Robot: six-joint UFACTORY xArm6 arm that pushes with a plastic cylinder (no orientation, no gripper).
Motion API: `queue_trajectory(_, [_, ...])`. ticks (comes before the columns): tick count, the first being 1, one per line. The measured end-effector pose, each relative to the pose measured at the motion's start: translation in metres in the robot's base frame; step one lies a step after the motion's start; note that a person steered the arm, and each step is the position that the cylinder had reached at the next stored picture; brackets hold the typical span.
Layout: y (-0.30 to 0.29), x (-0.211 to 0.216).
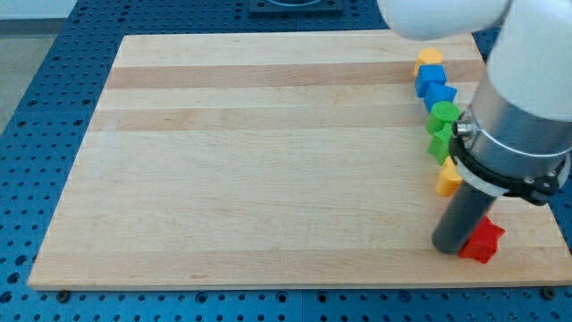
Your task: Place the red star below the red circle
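The red star [483, 241] lies near the board's bottom right corner, partly covered by my rod. My tip [449, 249] rests on the board right against the star's left side. The red circle does not show in this view; the rod and the arm's body cover the spot above the star where it could lie.
A column of blocks runs along the right edge of the wooden board [268, 179]: a yellow block [430, 57], two blue blocks [429, 76] [439, 94], a green circle [442, 114], a green star [439, 143] and a yellow heart [447, 180]. The board's bottom edge is close below the star.
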State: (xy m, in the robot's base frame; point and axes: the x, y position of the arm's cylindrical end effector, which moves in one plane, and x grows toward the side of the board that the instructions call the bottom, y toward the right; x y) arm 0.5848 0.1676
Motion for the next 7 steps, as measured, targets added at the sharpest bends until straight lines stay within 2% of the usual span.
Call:
queue_trajectory(2, [-0.006, 0.000])
queue_trajectory(5, [-0.091, -0.025])
queue_trajectory(6, [-0.097, -0.088])
queue_trajectory(7, [-0.097, -0.174])
